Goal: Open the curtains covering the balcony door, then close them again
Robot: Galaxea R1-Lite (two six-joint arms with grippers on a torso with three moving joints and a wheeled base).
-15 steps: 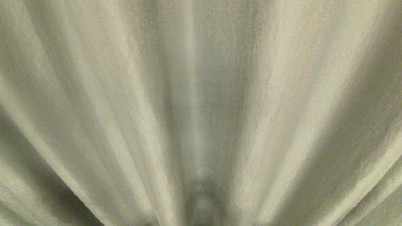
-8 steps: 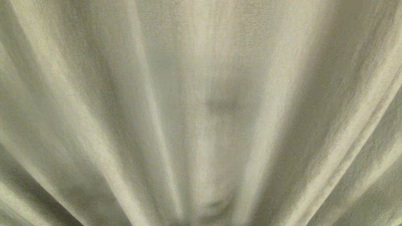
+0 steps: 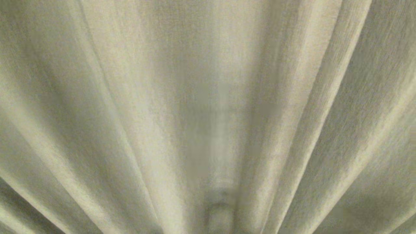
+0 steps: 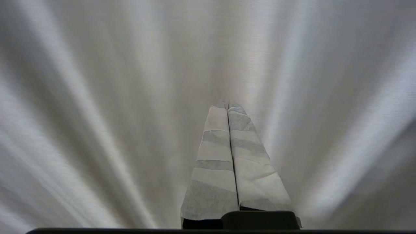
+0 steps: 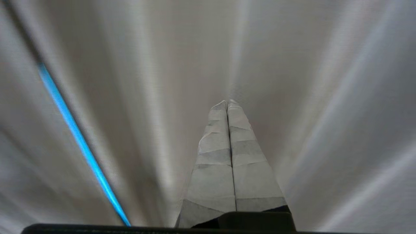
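Curtains: pleated drape fills every view, close ahead
Left gripper: fingers pressed together, empty, tips at cloth
Right gripper: likewise
Risk: closed tips likely snag folds; door unseen

A thin blue slit of light shows.

Everything beyond the blurred curtains hidden; folds cut off at every edge
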